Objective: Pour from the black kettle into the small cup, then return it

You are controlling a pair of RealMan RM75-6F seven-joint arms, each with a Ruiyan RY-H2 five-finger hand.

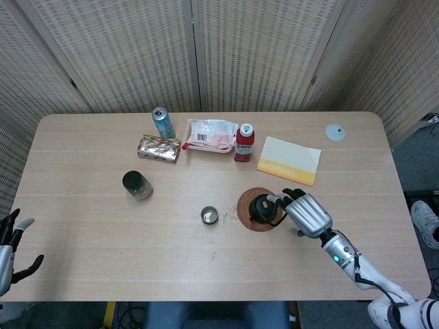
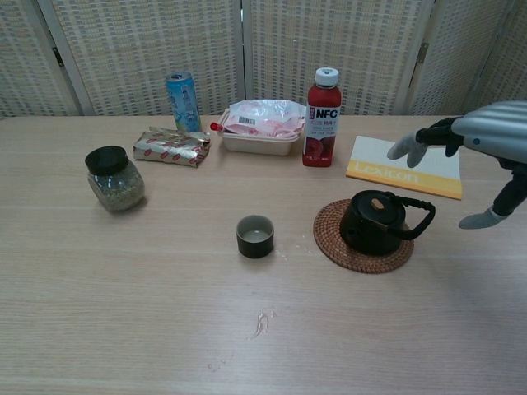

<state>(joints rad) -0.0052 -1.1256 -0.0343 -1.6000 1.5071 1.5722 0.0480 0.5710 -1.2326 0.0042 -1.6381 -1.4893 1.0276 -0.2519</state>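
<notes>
The black kettle (image 1: 261, 208) (image 2: 375, 222) stands upright on a round woven coaster (image 1: 248, 218) (image 2: 362, 255), its handle pointing right. The small dark cup (image 1: 210, 216) (image 2: 255, 236) sits on the table just left of the coaster. My right hand (image 1: 306, 213) (image 2: 486, 144) hovers to the right of and above the kettle's handle, fingers spread and holding nothing. In the chest view there is a clear gap between the hand and the handle. My left hand (image 1: 10, 241) is at the table's near left corner, fingers apart and empty.
A dark-lidded jar (image 1: 137, 185), a blue can (image 1: 163, 122), a foil packet (image 1: 159, 148), a tray with a plastic bag (image 1: 211, 133), a red NFC bottle (image 1: 244, 142), a yellow booklet (image 1: 289, 160) and a white disc (image 1: 335, 131) lie across the far half. Small spilt bits (image 1: 215, 255) lie near the cup.
</notes>
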